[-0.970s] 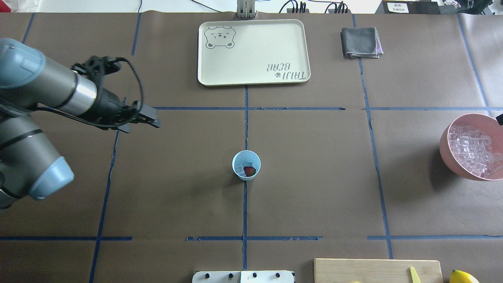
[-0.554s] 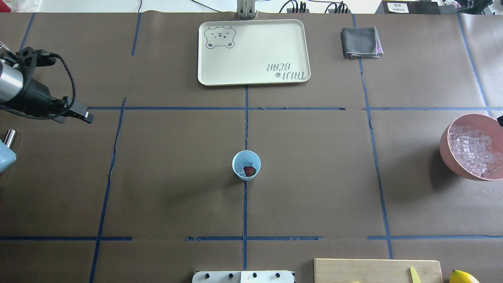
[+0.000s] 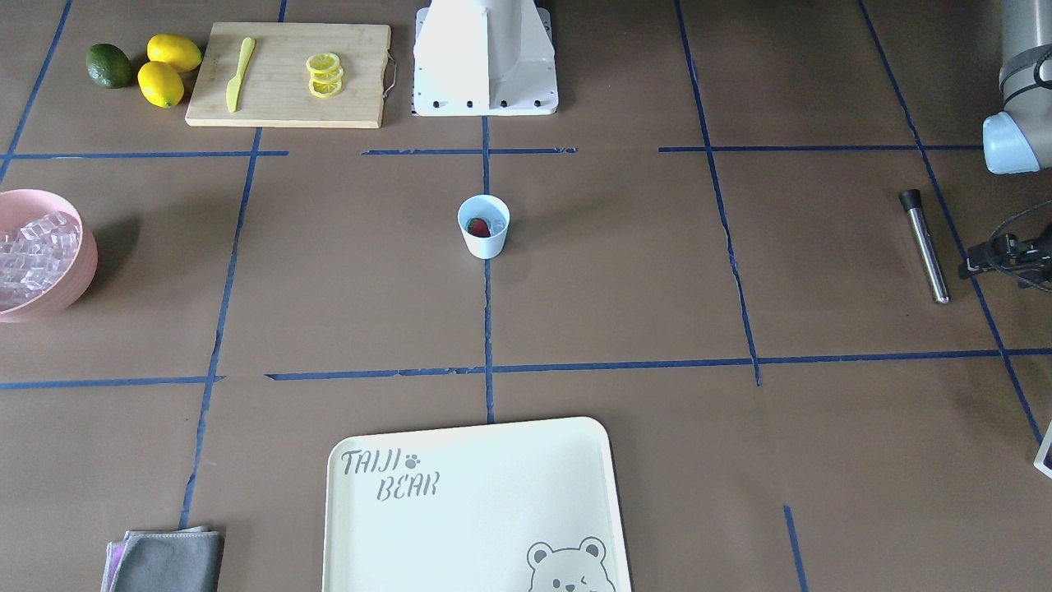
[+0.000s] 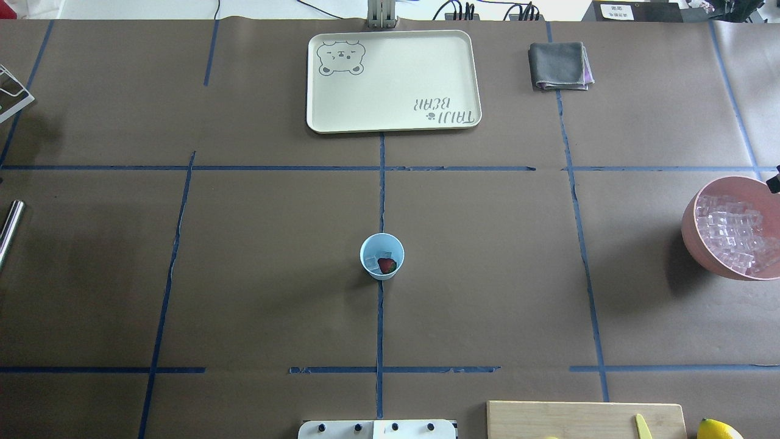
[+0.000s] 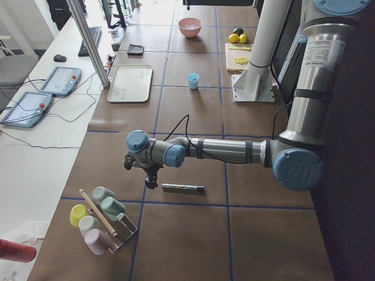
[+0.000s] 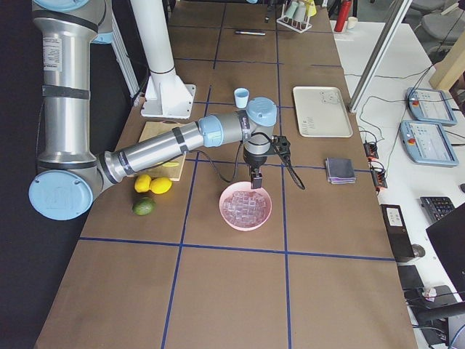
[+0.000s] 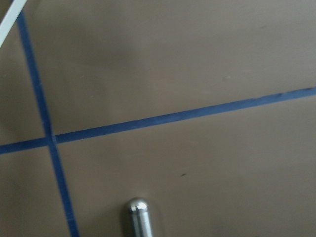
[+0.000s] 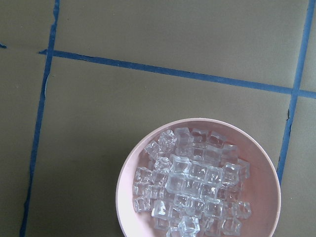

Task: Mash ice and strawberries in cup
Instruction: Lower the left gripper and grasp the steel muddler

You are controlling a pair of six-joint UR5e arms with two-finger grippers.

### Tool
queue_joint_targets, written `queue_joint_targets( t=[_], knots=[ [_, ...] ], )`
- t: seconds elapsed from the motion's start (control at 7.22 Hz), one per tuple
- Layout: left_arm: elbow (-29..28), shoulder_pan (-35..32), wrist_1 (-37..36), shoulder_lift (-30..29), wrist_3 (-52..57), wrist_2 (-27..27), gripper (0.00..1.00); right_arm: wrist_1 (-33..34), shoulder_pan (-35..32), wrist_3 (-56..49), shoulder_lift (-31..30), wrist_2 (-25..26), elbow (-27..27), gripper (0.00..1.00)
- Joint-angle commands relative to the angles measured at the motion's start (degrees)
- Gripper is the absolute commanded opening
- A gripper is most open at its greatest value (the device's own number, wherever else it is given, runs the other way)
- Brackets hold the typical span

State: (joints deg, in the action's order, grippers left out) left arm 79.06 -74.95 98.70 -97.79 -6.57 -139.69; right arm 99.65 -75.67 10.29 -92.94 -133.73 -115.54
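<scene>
The cup (image 3: 483, 238) is seen mid-desk (image 3: 616, 288) from the front, strawberry (image 4: 386, 265) and ice (image 4: 370, 262) inside it from overhead, and the muddler (image 5: 183, 188) ungrasped just beside the left gripper (image 5: 151, 181) from the left, so its pickup is judged next, though whether those fingers or the right gripper (image 6: 256, 180) are open cannot be told.

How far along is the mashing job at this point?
Loading looks done: the cup holds a strawberry and some ice. In hand: the left tool hangs beside the metal muddler lying on the table, not gripping it; the right tool hangs over the pink bowl. Left: pick up the muddler, bring it to the cup and mash; the strawberry looks whole.
</scene>
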Motion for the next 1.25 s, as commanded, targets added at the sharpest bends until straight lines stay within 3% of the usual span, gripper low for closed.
queue_joint_targets(
  t=[0.0, 1.11],
  knots=[
    [-2.5, 2.9, 0.7, -0.2, -6.1, -0.9, 1.0, 0.0, 0.1, 0.3, 0.1, -0.9, 0.4, 1.0],
    [-2.7, 8.2, 0.4, 1.8, -10.3, -0.7, 0.98, -0.1, 0.2, 0.3, 0.3, -0.9, 0.9, 1.0]
  ],
)
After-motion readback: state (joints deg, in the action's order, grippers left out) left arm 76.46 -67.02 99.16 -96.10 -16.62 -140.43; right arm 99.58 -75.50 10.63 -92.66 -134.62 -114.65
